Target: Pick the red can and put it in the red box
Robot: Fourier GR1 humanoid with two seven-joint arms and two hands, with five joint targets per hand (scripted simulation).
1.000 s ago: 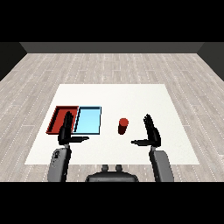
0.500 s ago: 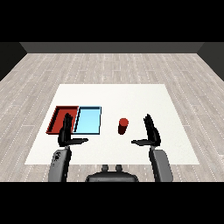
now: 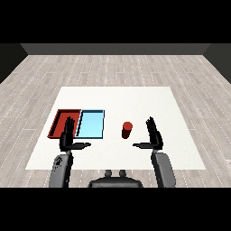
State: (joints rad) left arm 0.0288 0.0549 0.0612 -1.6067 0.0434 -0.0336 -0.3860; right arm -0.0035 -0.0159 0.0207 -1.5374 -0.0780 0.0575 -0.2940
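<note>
the white table (image 3: 135,97) sits on a grey wood floor (image 3: 113,67). the red can (image 3: 127,130) stands up between the light blue tray (image 3: 90,124) and the right hand (image 3: 154,136). the red tray (image 3: 62,122) is beside the blue one. the left hand (image 3: 68,137) and right hand both have straight fingers, holding nothing.

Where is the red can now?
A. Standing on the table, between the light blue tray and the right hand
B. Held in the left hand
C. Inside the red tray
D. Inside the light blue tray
A: the red can stands upright on the white table, right of the light blue tray and left of the open right hand.
</note>
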